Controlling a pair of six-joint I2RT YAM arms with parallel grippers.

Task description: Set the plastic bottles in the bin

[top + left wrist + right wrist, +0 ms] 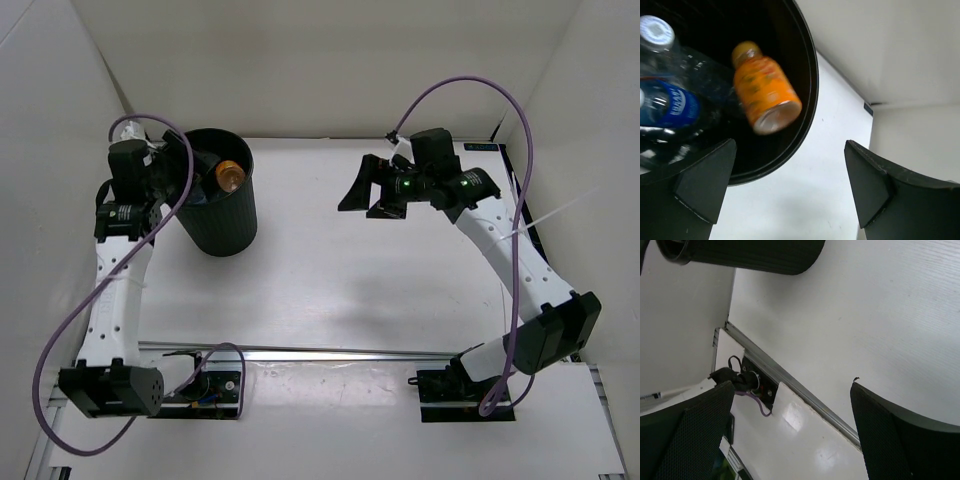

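The black bin (222,222) stands at the table's back left. A short orange bottle (230,174) lies tilted in its mouth, blurred in the left wrist view (765,93) and free of any finger. Deeper inside are a clear bottle with a blue label (670,107) and a clear bottle with a white cap (657,32). My left gripper (178,152) hangs open over the bin's left rim (809,75), with nothing between its fingers (790,145). My right gripper (366,194) is open and empty above the table at the back right (792,385).
White walls close in the table at the back and on both sides. A metal rail (330,354) runs across the near edge between the arm bases. In the right wrist view the bin's ribbed wall (750,252) shows at the top and the rail (795,385) below.
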